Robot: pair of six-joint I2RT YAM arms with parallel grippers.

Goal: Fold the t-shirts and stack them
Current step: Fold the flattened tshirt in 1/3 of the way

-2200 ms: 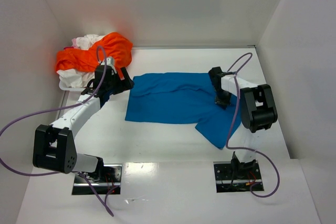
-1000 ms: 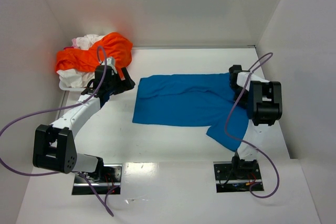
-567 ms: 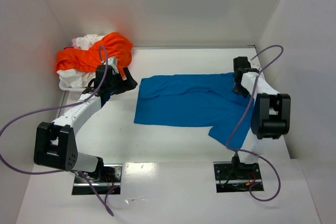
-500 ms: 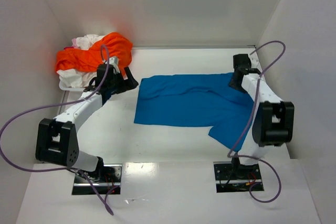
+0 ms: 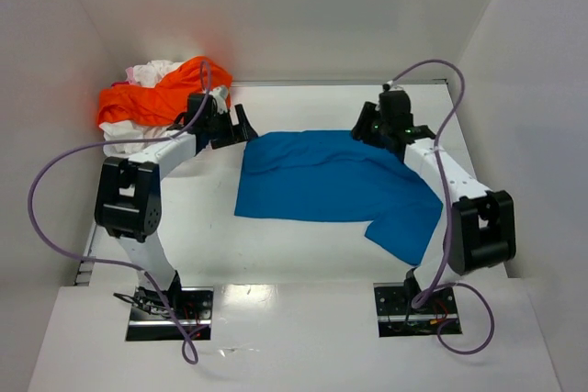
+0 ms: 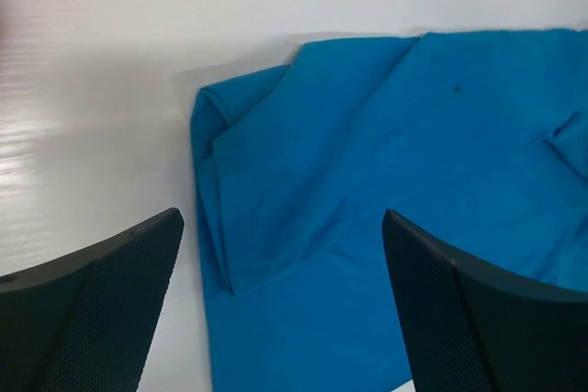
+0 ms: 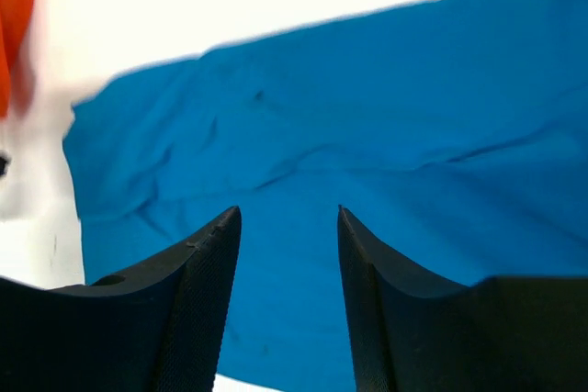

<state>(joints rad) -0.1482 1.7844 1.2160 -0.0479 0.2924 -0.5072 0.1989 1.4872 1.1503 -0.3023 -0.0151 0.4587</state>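
Note:
A bright blue t-shirt (image 5: 331, 185) lies spread and creased on the white table, one sleeve trailing toward the near right. My left gripper (image 5: 241, 126) hovers wide open just off the shirt's far left corner. In the left wrist view the folded left edge of the blue shirt (image 6: 386, 153) shows between the left gripper's (image 6: 280, 218) fingers. My right gripper (image 5: 367, 126) is open over the shirt's far edge, holding nothing. In the right wrist view the right gripper (image 7: 288, 210) looks across the blue cloth (image 7: 367, 117). An orange shirt (image 5: 165, 94) and white ones (image 5: 152, 71) are heaped at the far left.
White walls close in the table at the back and on both sides. The heap of shirts rests on a white tray (image 5: 115, 149) by the left wall. Purple cables (image 5: 450, 135) loop above both arms. The arm bases (image 5: 413, 305) sit at the near edge.
The right gripper, shut at the shirt's right edge a second ago, has opened and swung left to its far edge. The left gripper has moved right toward the shirt's corner.

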